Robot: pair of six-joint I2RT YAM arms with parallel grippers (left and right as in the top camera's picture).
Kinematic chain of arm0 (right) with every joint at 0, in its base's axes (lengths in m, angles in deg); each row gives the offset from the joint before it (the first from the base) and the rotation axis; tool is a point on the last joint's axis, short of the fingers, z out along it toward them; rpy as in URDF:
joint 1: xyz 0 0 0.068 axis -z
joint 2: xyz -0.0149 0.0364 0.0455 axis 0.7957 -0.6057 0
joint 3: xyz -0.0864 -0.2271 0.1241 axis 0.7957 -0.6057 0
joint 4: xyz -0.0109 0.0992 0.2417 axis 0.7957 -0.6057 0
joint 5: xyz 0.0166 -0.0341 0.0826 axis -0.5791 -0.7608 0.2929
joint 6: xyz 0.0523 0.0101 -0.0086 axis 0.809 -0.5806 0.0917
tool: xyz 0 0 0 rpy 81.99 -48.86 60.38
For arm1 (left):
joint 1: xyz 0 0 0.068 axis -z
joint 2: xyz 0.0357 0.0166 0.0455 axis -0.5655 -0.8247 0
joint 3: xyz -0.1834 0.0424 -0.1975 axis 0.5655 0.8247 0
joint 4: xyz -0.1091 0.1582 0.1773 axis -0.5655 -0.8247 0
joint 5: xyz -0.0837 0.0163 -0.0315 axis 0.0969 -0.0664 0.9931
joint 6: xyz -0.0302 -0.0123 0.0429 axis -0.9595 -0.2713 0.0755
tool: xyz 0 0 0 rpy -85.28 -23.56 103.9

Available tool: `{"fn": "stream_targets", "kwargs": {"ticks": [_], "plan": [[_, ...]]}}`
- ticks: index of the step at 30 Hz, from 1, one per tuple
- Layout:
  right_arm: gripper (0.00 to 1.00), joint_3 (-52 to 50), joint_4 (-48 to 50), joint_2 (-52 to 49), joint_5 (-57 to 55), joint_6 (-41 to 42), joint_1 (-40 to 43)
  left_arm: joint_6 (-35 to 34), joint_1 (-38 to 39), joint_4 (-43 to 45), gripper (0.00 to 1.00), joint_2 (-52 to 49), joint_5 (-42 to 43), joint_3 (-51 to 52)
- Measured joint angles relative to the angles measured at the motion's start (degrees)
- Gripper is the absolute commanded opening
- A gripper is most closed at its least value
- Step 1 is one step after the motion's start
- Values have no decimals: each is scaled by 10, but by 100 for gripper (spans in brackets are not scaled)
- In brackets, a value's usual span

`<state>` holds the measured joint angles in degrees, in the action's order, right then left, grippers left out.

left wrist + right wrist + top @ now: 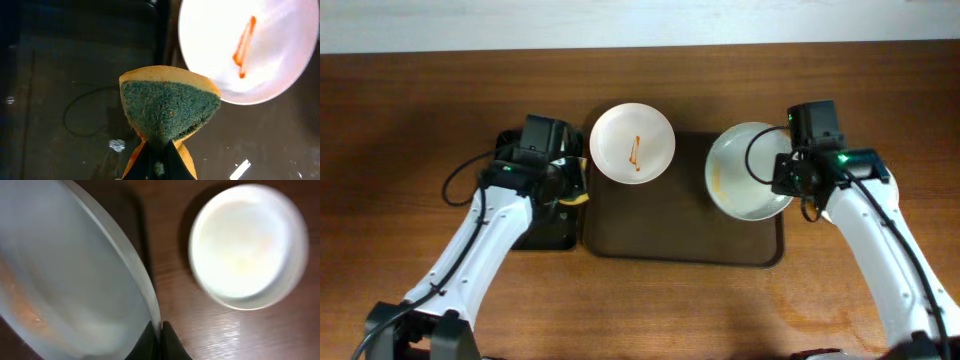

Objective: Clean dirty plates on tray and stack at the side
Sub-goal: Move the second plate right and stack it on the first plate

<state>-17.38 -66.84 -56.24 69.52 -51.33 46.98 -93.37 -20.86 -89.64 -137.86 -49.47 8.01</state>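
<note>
Plates are mid-cleaning, I judge: overhead, the streaked plate point(633, 143) lies at the back left corner of the tray point(670, 230), while the right gripper point(786, 180) holds the lifted plate point(745, 172) tilted over the tray's right end, so next the sponge point(576, 192) must meet a dirty face. Left wrist: the left gripper point(157, 150) is clamped tight on the folded sponge, just beside the streaked plate. Right wrist: jaws pinched nearly closed on the lifted plate's rim.

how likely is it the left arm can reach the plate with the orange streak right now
Probably yes. The left gripper, shut on the sponge, sits right beside the streaked plate with nothing between them. The right gripper is pinching the other plate by its rim, well clear.
</note>
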Motion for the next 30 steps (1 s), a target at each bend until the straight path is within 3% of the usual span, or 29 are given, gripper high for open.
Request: {"fn": "stream_targets", "kwargs": {"ticks": [5, 10, 14, 16, 18, 27, 30], "plan": [[4, 0, -5, 12, -148, 1, -123, 0, -56, -8, 0, 0, -1, 0], [4, 0, 13, 12, -337, 11, -267, 0, -60, -9, 0, 0, -2, 0], [4, 0, 16, 12, -389, 45, -275, 0, -60, -12, 0, 0, -2, 0], [4, 0, 16, 12, -389, 69, -254, 0, -59, -17, 0, 0, -2, 0], [4, 0, 17, 12, -318, 96, -184, 0, -59, -17, 0, 0, -2, 0], [4, 0, 16, 3, -22, 119, 216, 0, -59, -18, 0, 0, -2, 0], [4, 1, 41, -32, 38, 119, 297, 0, -60, -19, 0, 0, -2, 0]]}}
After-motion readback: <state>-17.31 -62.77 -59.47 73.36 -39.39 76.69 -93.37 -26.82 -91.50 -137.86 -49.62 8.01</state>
